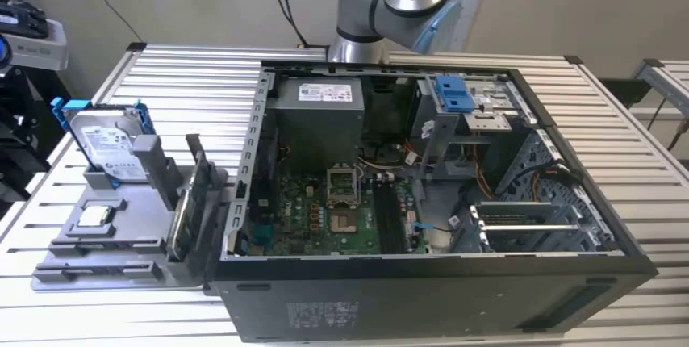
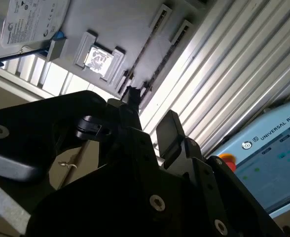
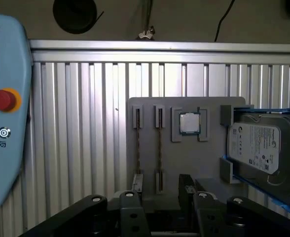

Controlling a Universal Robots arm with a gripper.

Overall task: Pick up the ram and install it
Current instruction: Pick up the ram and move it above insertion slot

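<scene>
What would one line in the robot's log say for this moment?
gripper: open, empty, near grey holder | ram: in holder slot, untouched | computer case: open on table

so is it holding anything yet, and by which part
nothing is held: the end effector is open, with only the tray and table showing between its fingers

Robot lab — slatted bench (image 1: 603, 121), opened computer (image 1: 431, 303)

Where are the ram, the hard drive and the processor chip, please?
the ram (image 3: 159, 148): first wrist view, on its thin edge.
the hard drive (image 3: 259, 148): first wrist view, on its pale label.
the processor chip (image 3: 189, 123): first wrist view, on its metal lid.
</scene>
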